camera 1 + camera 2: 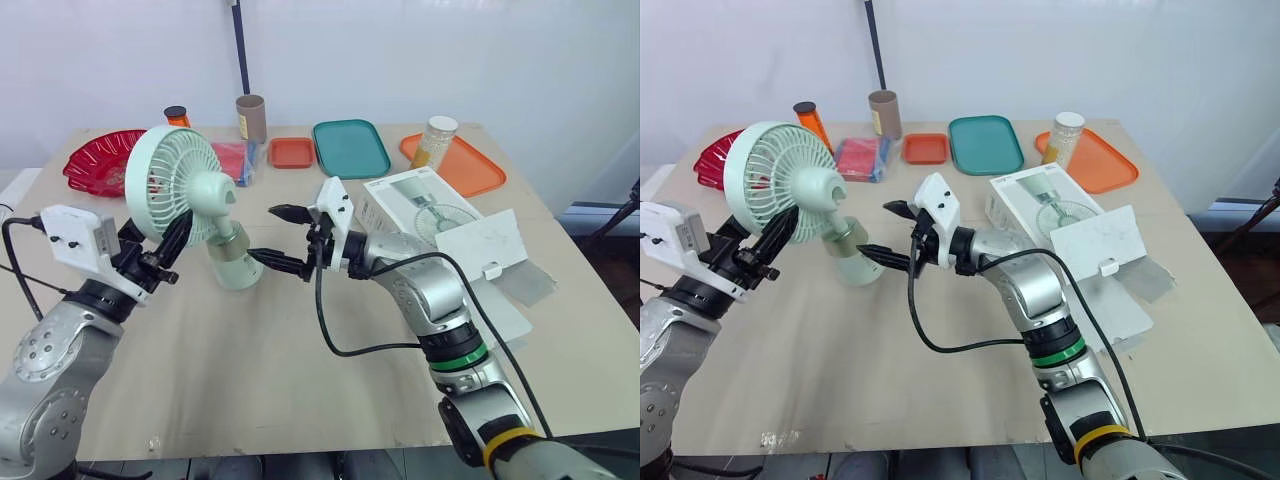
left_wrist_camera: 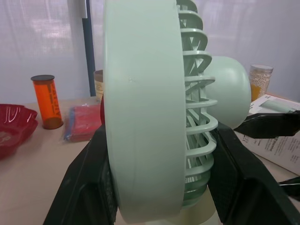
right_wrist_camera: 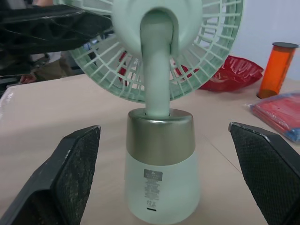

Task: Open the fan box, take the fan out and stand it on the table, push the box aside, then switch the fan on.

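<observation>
Head views: a pale green plastic desk fan (image 1: 178, 188) with a steel-coloured collar stood on the tan wooden table (image 1: 300, 380), left of the opened white cardboard fan box (image 1: 415, 205). The left gripper (image 1: 160, 238) was clamped on its round head, and the right gripper (image 1: 262, 232) was spread wide beside its foot. Left wrist view: the black fingers (image 2: 84, 187) pressed the ribbed cage (image 2: 145, 108) from front and back. Right wrist view: two textured pads (image 3: 75, 164) stood well apart either side of the frosted white base (image 3: 161, 187), touching nothing.
</observation>
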Motion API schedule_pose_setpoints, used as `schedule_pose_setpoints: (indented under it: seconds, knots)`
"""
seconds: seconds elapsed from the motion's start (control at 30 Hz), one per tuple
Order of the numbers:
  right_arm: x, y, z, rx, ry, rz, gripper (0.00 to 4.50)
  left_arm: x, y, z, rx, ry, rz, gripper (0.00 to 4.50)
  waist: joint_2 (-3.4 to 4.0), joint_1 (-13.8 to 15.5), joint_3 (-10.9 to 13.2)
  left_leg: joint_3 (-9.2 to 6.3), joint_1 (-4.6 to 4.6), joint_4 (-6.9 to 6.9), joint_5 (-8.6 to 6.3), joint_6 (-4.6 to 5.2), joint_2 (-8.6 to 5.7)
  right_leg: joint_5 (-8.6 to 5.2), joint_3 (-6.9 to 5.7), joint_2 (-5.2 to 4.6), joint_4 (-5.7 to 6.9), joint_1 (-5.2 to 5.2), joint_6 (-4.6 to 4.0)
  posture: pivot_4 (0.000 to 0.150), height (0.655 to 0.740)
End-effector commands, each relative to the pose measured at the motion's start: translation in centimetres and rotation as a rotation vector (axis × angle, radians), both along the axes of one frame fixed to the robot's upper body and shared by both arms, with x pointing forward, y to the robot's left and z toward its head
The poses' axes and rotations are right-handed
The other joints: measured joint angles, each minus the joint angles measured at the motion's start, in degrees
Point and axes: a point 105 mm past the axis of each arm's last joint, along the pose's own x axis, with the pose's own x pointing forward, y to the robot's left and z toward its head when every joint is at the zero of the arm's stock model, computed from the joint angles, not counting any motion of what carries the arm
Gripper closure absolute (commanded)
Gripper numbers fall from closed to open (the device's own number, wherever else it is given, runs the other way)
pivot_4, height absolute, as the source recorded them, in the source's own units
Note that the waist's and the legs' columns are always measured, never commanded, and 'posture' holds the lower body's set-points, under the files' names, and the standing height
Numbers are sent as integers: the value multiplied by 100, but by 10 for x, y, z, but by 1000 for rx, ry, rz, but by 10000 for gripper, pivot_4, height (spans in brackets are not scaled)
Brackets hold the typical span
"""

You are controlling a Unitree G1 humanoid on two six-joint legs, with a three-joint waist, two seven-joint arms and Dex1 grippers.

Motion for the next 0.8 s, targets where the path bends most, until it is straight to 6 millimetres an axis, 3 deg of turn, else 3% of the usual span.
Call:
schedule_pose_setpoints:
  seconds: [0.03,0.33,0.77,0.8]
  knots:
    - [2,11,17,16,-27,-34,0,-5,-11,17,23,-74,-34,25311,0,-1,0,0,0,0,0,0,0,0,0,0,0,0,0,1500,7400]
    - [9,20,15,3,26,-103,0,6,-10,7,60,-29,19,25311,0,-2,0,-1,0,-2,0,-1,-1,0,0,0,1,-2,-1,1500,7400]
    - [13,33,3,-31,64,-112,0,12,-17,10,51,-41,32,25311,1,-4,0,-1,-2,-2,0,-1,-1,0,-1,0,1,-4,-1,1500,7400]
    - [14,33,2,-34,65,-116,2520,12,-17,10,51,-41,31,25311,1,-4,0,-1,-2,-2,0,0,-1,0,-1,0,1,-4,0,1500,7400]
